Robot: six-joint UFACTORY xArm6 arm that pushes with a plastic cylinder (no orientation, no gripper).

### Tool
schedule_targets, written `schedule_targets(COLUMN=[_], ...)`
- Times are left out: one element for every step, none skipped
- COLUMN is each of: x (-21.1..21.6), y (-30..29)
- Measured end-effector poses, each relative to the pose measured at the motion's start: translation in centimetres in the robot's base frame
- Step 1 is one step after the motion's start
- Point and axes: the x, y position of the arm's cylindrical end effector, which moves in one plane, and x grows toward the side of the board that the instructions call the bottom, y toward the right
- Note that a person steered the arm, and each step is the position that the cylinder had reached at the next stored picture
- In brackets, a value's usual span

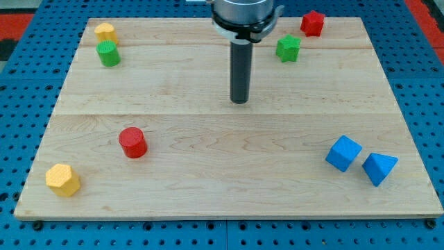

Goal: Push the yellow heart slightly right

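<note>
The yellow heart [105, 31] lies at the board's top left corner, touching the green cylinder [108, 53] just below it. My tip [239, 102] rests on the board near the middle, far to the right of the heart and well lower than it. It touches no block. The rod rises straight up to the arm's mount at the view's top edge.
A green star [288, 48] and a red star [312, 23] sit at the top right. A red cylinder [132, 142] and a yellow pentagon [62, 180] lie at lower left. A blue cube [343, 153] and a blue triangle [379, 167] lie at lower right. The wooden board [222, 194] sits on blue pegboard.
</note>
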Motion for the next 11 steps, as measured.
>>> schedule_targets(x=[-2.8, -4.1, -4.1, -4.1, -5.2, -13.1, -16.7, -15.3, -13.2, -18.9, -20.6], y=[5.9, -0.7, -14.7, -29.8, -33.9, -33.0, -29.0, -17.1, -14.9, -18.7, -24.4])
